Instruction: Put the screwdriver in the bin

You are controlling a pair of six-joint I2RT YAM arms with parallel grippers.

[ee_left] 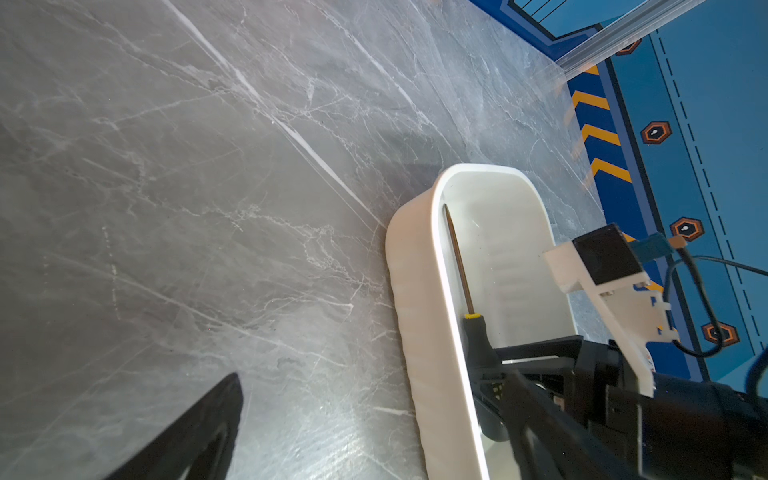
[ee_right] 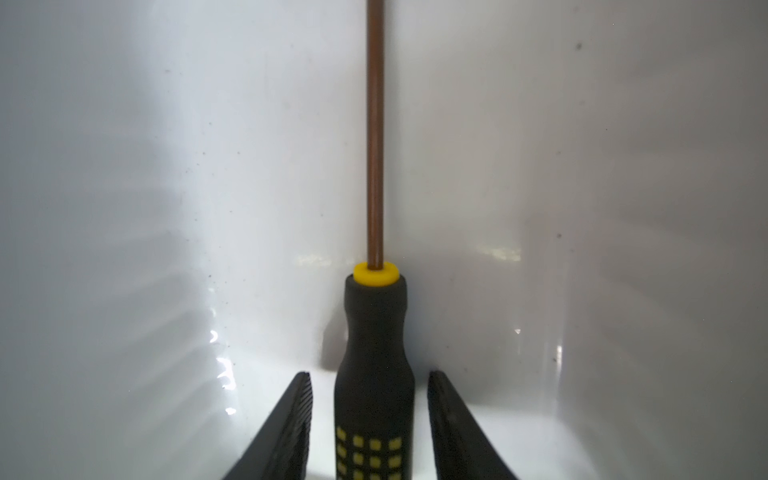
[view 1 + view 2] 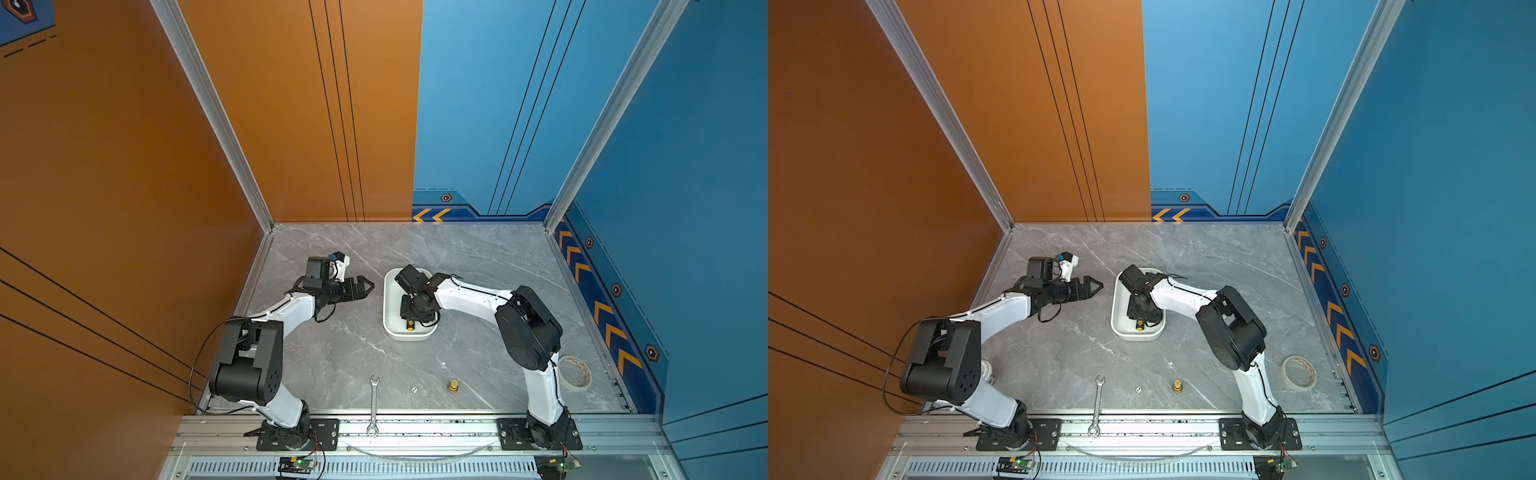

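Screwdriver [image 2: 374,365]: there is one, and it lies inside the one white bin [image 3: 388,307], lengthwise, with its yellow end cap toward the bin's near short wall in both top views and its thin shaft pointing to the far end. The right wrist view shows the black handle with rows of small yellow squares, a yellow collar where the shaft begins, and the bin's smooth white floor and walls all around it. Two arms are at work. The right gripper [image 2: 369,374] reaches down into the bin with its two ribbed fingers [image 2: 291,424] on either side of the handle, a strip of white showing between each finger and the handle, so the jaws are released and not pressing on the tool. The left gripper [image 3: 368,286] hovers over the grey marble table [image 3: 478,257] just beside the bin's left long wall; in the left wrist view its two fingers [image 1: 208,428] stand wide apart with nothing between them. Four other loose things lie on the table, one of each: a silver wrench [image 3: 373,405] at the front edge, a small white die [image 3: 414,389], a small brass fitting [image 3: 453,386] and a whitish tape roll [image 3: 575,372] at the right, all well apart from the bin.
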